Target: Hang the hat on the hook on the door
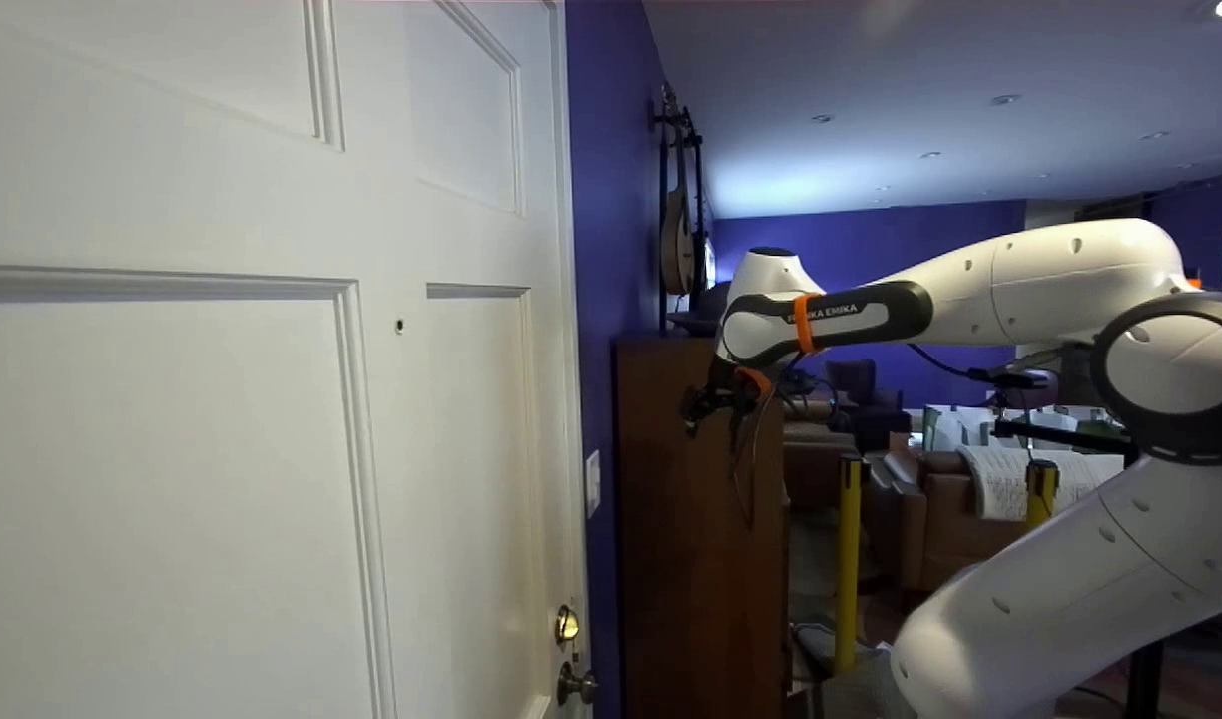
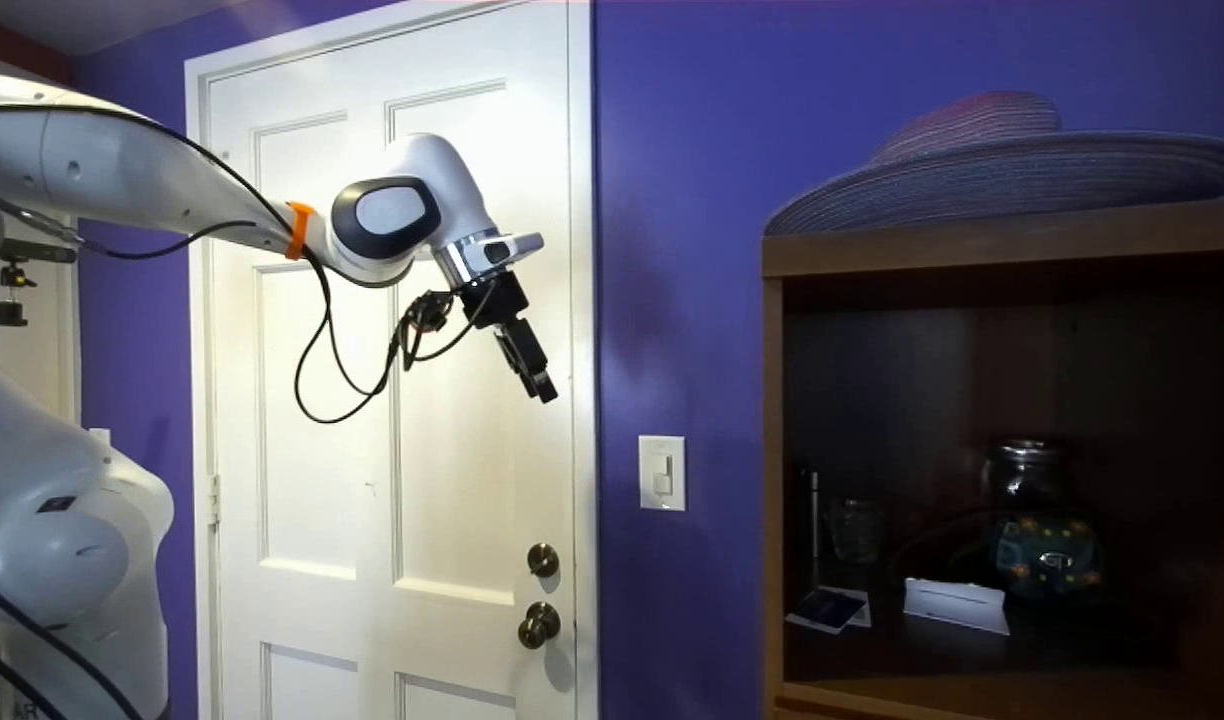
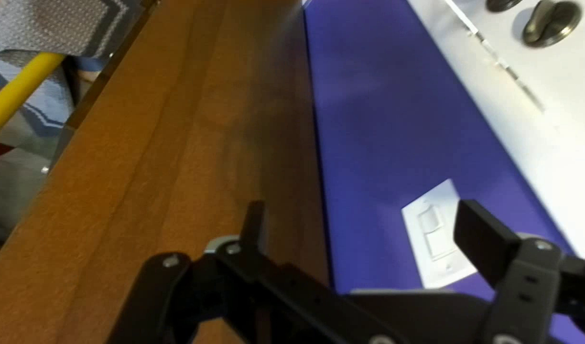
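Observation:
The hat [image 2: 1012, 165] is a wide-brimmed woven hat lying on top of the brown cabinet. It shows as a dark shape in an exterior view [image 1: 709, 310]. The white door [image 1: 461, 399] bears a tiny dark hook [image 1: 399, 326] between its panels. The door also shows in an exterior view [image 2: 452, 470], where the arm seems to cover the hook. My gripper [image 1: 693, 414] hangs in front of the cabinet side, below hat level; it is also before the door's edge [image 2: 544, 393]. In the wrist view its fingers [image 3: 359, 210] are wide apart with nothing between them. The hat is outside the wrist view.
The brown cabinet [image 3: 154, 167] stands beside the purple wall, close to my gripper. A light switch [image 3: 433, 234] sits on that wall, beyond the fingers. A door knob [image 2: 539, 625] and lock [image 2: 543, 560] stick out. Loose cables [image 2: 322, 390] hang from the arm.

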{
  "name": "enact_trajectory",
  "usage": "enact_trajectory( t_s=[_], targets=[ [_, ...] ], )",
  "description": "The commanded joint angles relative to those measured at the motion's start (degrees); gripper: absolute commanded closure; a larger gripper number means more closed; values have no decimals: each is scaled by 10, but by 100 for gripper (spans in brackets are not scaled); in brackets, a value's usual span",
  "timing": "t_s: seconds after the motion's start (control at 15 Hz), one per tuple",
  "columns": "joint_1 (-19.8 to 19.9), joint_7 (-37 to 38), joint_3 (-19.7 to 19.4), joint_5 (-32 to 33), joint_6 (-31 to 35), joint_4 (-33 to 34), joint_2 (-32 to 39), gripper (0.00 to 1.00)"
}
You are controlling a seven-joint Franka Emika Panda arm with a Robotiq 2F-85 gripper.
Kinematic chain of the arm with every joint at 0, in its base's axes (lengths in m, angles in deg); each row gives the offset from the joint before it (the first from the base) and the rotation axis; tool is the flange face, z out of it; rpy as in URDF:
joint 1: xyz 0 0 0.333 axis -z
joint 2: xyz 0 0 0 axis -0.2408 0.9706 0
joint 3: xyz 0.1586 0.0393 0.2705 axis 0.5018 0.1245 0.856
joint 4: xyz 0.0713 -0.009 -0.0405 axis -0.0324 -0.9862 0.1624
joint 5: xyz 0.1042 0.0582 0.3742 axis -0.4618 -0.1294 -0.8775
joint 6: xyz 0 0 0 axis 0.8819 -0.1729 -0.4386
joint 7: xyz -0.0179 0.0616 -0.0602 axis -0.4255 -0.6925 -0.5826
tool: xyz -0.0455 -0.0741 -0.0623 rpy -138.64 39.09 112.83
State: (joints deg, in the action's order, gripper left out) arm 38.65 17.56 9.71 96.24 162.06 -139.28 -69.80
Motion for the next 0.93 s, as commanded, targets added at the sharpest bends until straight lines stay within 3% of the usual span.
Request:
enact_trajectory(
  t_s=[0.0,0.4,0.6,0.67,0.87],
  targets=[
    [43,56,3,68,70,60,71,0],
    [99,118,-3,147,133,154,145,0],
    [110,133,-11,154,138,197,166,0],
    [96,111,-14,140,127,161,142,0],
    [94,111,-18,140,127,168,147,0]
  ],
)
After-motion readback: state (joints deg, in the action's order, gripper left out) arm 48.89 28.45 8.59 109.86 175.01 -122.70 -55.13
